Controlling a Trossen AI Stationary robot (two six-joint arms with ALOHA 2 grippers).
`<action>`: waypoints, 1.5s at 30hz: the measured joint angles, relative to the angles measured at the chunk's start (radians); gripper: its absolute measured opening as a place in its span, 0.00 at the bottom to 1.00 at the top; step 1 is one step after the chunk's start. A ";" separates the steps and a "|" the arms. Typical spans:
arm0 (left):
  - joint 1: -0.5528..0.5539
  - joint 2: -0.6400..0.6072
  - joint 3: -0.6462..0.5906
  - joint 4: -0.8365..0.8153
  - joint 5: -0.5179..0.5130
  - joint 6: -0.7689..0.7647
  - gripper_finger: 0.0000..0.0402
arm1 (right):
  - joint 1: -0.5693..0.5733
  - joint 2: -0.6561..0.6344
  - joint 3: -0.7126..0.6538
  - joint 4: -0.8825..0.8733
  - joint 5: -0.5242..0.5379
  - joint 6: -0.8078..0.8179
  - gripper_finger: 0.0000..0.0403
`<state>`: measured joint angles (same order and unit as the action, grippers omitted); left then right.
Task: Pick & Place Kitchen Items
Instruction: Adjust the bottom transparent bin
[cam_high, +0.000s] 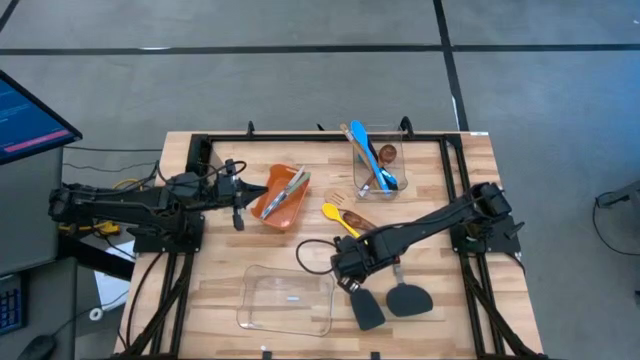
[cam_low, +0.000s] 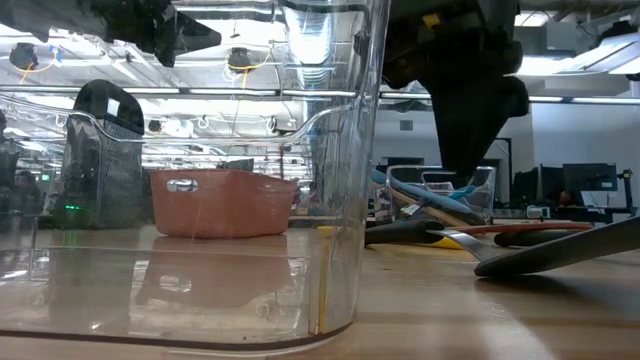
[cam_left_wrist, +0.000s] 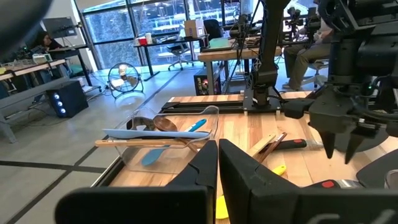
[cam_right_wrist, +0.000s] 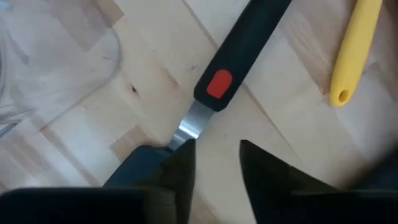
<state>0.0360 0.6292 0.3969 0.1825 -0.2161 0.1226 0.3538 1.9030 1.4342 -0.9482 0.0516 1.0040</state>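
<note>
My right gripper (cam_high: 352, 283) points down, open, low over a black spatula (cam_high: 368, 310) lying flat on the table. In the right wrist view the gripper (cam_right_wrist: 214, 155) stands at the spatula's metal neck, below the handle's red mark (cam_right_wrist: 214, 84). A second black spatula (cam_high: 408, 298) lies beside it. A yellow spoon (cam_high: 338, 218) and a wooden utensil (cam_high: 352, 207) lie just beyond. My left gripper (cam_left_wrist: 217, 155) is shut on nothing and hovers level by the orange bin (cam_high: 280, 197). My right gripper comes from above, pointing down. One finger (cam_right_wrist: 180, 165) stands over the spatula's metal neck (cam_right_wrist: 189, 127), where it joins the blade; the other is over bare table. I cannot tell whether the finger touches the neck. The spatula lies flat on the table.
The orange bin holds a few utensils. A clear container (cam_high: 375, 160) at the far side holds blue and wooden utensils. A second clear container (cam_high: 288, 300) sits near the front edge, close to the spatulas. A black frame (cam_high: 455, 180) runs around the table.
</note>
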 joint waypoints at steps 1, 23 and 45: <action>0.000 0.000 0.000 0.000 0.000 0.000 0.01 | 0.000 0.000 0.000 0.000 0.000 0.014 0.32; 0.000 0.000 0.000 -0.002 0.002 0.000 0.01 | 0.013 0.153 0.006 0.117 -0.094 -0.064 0.54; 0.000 0.000 0.000 -0.002 -0.001 0.000 0.01 | 0.004 0.171 0.004 0.119 -0.063 -0.091 0.45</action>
<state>0.0359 0.6292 0.3968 0.1806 -0.2169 0.1230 0.3577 2.0739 1.4384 -0.8294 -0.0109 0.9131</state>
